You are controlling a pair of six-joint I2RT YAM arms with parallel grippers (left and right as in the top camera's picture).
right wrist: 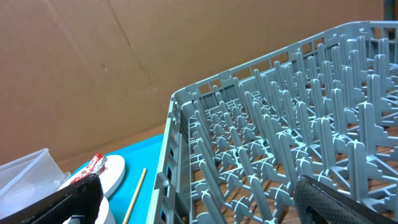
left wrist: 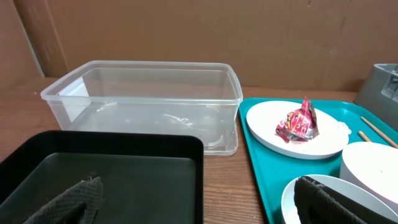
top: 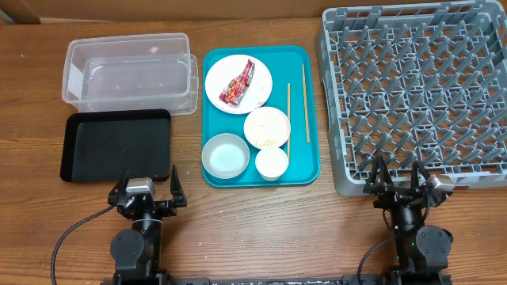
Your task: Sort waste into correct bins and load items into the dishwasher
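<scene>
Overhead, both end effectors are seen spread open and empty. The left end effector [top: 148, 178] is parked just short of the black tray [top: 117, 146], with the tub [top: 127, 39] beyond. The right end effector [top: 398, 170] sits at the near wall of the rack [top: 420, 87]. Between them, the wrapper [top: 238, 81], plate [top: 257, 95], bowls [top: 225, 155], cup [top: 272, 162] and chopsticks [top: 305, 91] are gathered on the teal tray [top: 299, 158], probably so that either arm can reach them. The wooden tabletop [top: 261, 229] is backed by a brown board [left wrist: 186, 31].

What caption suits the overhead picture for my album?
Left gripper and right gripper, open, face a teal tray of dishes between clear tub, black tray and grey dish rack.
</scene>
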